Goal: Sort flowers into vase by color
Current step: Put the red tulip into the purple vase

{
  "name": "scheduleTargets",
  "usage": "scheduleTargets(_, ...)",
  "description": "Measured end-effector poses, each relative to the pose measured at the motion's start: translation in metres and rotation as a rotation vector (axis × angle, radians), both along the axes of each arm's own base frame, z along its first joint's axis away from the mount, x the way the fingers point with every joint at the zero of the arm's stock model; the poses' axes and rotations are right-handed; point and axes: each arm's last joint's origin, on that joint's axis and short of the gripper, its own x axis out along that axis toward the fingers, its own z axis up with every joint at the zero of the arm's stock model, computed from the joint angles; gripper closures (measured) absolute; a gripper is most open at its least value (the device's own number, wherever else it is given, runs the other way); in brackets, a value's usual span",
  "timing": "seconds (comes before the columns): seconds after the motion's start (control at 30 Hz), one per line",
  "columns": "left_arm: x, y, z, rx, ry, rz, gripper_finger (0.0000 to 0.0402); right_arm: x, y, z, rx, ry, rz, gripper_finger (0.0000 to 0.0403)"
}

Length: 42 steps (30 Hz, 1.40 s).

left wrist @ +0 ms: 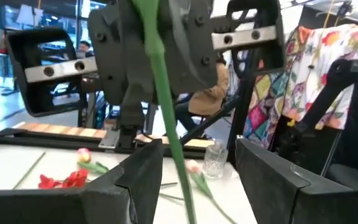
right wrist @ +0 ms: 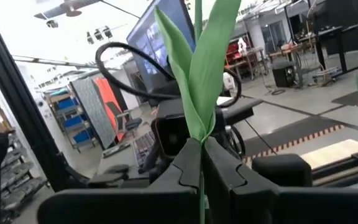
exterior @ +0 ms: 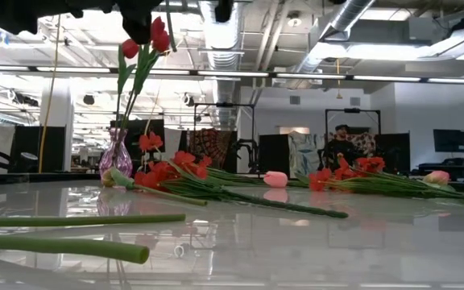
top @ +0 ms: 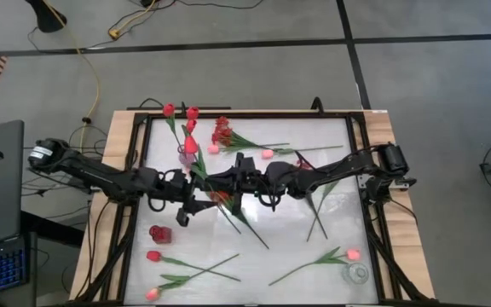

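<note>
Your table [top: 342, 200] is a glossy white top in a dark frame on a wooden base, standing on grey floor with cables to the far left. At the near edge you have a red and a pink tulip [top: 153, 256] on the left, a red vase [top: 159, 234] just beyond them, and on the right another pink tulip [top: 352, 253] beside a clear vase [top: 357, 274].

Mid-table, both arms meet. The right gripper [right wrist: 202, 163] is clamped on a green stem [right wrist: 201, 93] with long leaves, held above the surface. The left gripper [left wrist: 194, 171] faces it with its jaws wide, that stem [left wrist: 166, 112] passing between them; you cannot tell whether they touch it. A loose stem [top: 318, 213] lies just right of the arms.

Farther back, left of centre, red tulips [exterior: 147, 40] stand upright in a purple vase [exterior: 116, 155]. Red sprays [top: 222, 132] and a pink bud [top: 267, 153] lie near the far edge.

The low view shows an open hall behind, with a person [exterior: 341, 141] well beyond the table.
</note>
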Motion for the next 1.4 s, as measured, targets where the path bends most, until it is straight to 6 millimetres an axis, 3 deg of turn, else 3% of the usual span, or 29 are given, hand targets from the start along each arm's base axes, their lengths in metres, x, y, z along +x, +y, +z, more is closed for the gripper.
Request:
scheduleTargets(0.23,-0.001,0.001,0.004,-0.002,-0.020,0.008,0.0234,0.000,0.001,-0.002,-0.005,0.023,0.007,0.0370)
scheduleTargets(0.63,-0.001,0.001,0.004,-0.001,-0.016,0.011,0.0390,0.000,0.003,-0.002,-0.014,0.023,0.054,0.0369)
scheduleTargets(0.87,-0.001,0.002,0.003,-0.002,-0.011,0.027,0.0399,0.001,0.004,-0.004,-0.042,0.040,0.054,0.0345)
scheduleTargets(1.07,-0.001,0.002,0.004,-0.004,-0.013,0.035,0.0399,0.001,0.004,-0.007,-0.047,0.071,0.056,0.0289)
scheduleTargets(1.4,-0.008,0.005,0.003,-0.004,0.051,0.124,0.0400,-0.004,0.001,-0.012,-0.068,0.235,0.053,0.0139)
